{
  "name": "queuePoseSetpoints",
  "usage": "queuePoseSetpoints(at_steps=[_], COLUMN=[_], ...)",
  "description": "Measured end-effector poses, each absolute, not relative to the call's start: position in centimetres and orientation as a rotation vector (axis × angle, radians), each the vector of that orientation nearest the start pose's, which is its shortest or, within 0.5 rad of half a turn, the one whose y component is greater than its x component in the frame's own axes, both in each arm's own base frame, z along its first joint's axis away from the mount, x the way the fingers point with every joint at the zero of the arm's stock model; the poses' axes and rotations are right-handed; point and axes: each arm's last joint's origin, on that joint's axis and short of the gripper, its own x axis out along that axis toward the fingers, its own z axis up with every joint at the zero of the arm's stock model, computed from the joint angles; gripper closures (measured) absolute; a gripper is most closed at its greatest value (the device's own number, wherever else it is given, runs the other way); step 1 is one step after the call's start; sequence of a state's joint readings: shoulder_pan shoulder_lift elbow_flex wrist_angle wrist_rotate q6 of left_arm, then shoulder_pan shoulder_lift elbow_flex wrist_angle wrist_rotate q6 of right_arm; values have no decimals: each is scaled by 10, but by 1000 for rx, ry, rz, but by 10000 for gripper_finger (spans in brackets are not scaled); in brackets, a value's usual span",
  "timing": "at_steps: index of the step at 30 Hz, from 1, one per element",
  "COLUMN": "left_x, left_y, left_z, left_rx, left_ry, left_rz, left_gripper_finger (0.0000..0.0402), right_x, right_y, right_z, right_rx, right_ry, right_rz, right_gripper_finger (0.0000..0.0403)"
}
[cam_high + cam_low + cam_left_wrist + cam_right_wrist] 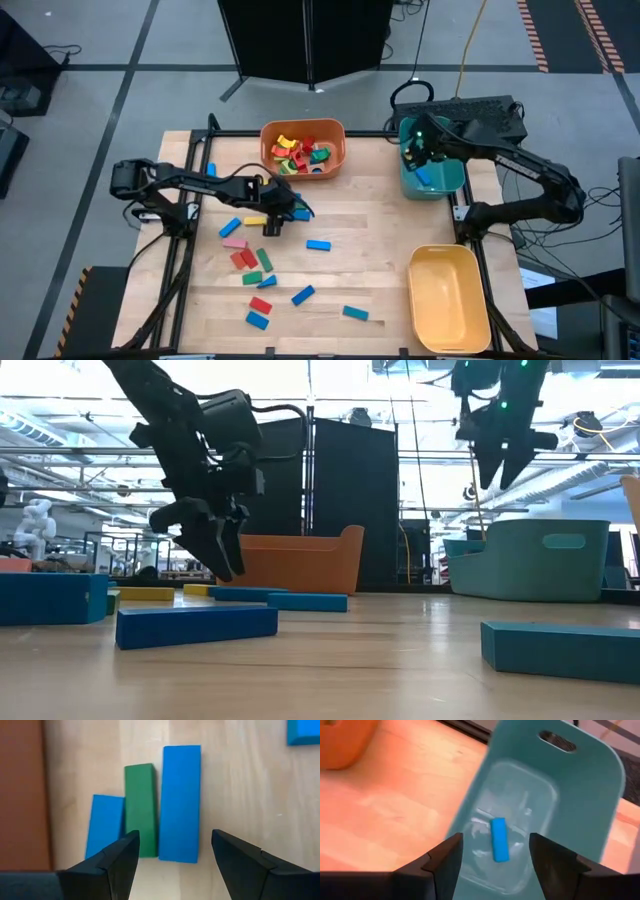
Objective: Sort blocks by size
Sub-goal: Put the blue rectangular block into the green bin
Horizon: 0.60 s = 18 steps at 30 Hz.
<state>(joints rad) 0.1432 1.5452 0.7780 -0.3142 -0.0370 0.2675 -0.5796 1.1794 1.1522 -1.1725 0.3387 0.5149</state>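
Observation:
My left gripper (285,207) hangs open just above the table near the orange bin. Its wrist view shows three blocks lying side by side on the wood below it: a long blue one (180,802), a green one (140,810) and a short blue one (105,826). The open fingers (175,841) stand over their near ends and touch nothing. My right gripper (412,152) is open and empty above the teal bin (450,182). One small blue block (499,840) lies on the bin's floor. More blocks lie scattered on the table (318,244).
The orange bin (335,135) at the far middle holds several mixed blocks. The yellow bin (448,298) stands at the near right. Blue, red, green, pink and yellow blocks lie over the table's left and middle (258,305). Bare wood shows between them and the yellow bin.

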Motion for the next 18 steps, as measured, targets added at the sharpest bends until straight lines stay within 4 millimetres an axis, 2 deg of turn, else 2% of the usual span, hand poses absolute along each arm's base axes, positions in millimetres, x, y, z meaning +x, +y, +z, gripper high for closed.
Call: queuePoseSetpoints(at_steps=[13, 18], left_x=[283, 284], left_y=[33, 29], left_z=[134, 133], left_rx=[174, 177], left_ry=[1127, 1131], left_rz=[-48, -64], left_gripper_finger=[151, 151], right_x=[196, 204], right_y=[-77, -67], right_z=[321, 323], right_rx=[481, 460], right_ry=[851, 816], right_rz=[-880, -820], right_gripper_finger=[188, 188])
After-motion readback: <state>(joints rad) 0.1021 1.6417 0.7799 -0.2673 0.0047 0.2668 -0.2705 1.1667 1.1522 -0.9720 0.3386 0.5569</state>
